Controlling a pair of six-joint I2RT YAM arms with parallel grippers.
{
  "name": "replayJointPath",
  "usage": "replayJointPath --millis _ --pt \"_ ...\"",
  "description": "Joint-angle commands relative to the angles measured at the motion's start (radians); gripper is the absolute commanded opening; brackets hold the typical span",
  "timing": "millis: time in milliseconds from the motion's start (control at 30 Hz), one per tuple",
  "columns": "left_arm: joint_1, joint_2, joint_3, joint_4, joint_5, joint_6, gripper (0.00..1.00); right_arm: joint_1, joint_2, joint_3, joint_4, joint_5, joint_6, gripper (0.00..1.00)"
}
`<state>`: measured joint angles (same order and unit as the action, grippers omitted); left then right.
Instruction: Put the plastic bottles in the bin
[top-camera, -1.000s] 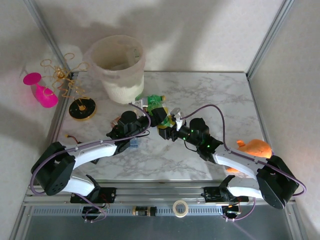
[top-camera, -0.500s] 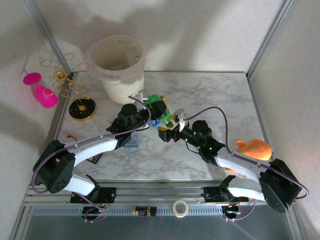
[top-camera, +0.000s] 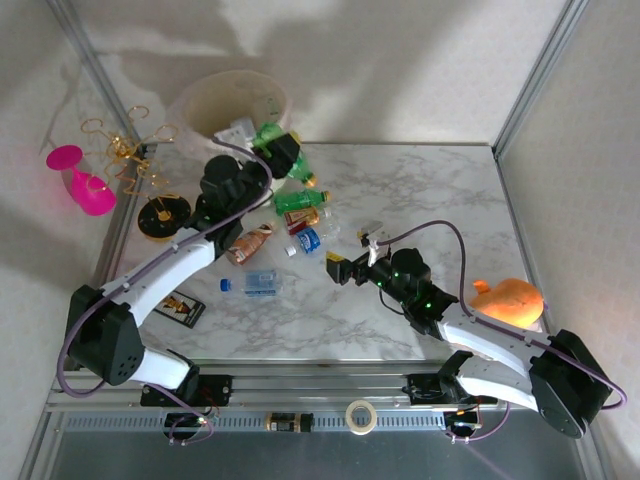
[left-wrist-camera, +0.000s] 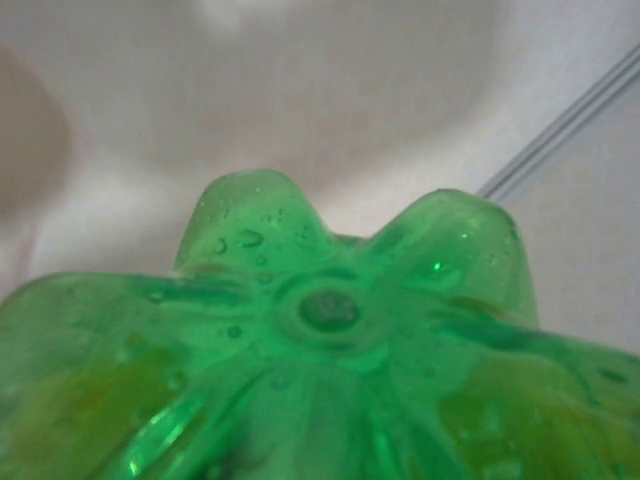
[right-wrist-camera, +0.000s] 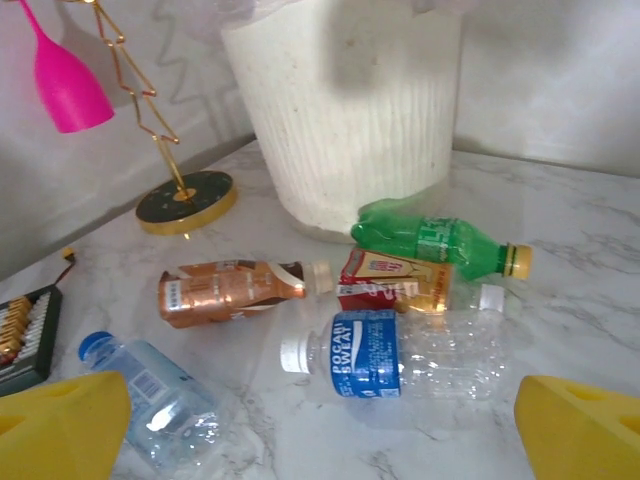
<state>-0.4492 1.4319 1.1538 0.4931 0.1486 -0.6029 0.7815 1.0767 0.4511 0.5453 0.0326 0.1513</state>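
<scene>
Bottles (right-wrist-camera: 368, 355) lie on the table (top-camera: 440, 190) before the bin (top-camera: 215, 100), five that we count; a green bottle (top-camera: 268, 133) hangs at the bin's rim, pinched in the left claw (top-camera: 280, 150); its base we see close up in the left wrist view; the right claw (right-wrist-camera: 320, 430) hovers low near the lying ones, fingers (right-wrist-camera: 60, 425) spread wide apart.

The left arm (top-camera: 170, 265) is stretching forward, the left gripper (top-camera: 283, 150) clamping (jaws part-closed); the right gripper (top-camera: 351, 254) is hanging low, spread wide.
</scene>
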Motion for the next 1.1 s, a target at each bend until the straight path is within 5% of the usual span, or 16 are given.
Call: replayJointPath --millis 0,333,833,1067 --pt "0.046 0.014 0.112 -0.042 -0.066 0.109 0.43 -0.002 -0.017 -0.012 -0.021 0.058 0.016 0.99" --pt "0.256 0.197 0.35 -0.043 -0.013 -0.043 0.37 -0.001 -0.096 -0.054 -0.053 0.106 0.021 0.99" --pt "0.31 0.366 0.539 -0.226 -0.053 0.005 0.41 -0.002 -0.176 -0.089 -0.139 0.166 0.058 0.99" --pt "0.308 0.39 0.601 -0.294 -0.055 0.008 0.97 -0.002 -0.185 -0.098 -0.13 0.182 0.063 0.99"
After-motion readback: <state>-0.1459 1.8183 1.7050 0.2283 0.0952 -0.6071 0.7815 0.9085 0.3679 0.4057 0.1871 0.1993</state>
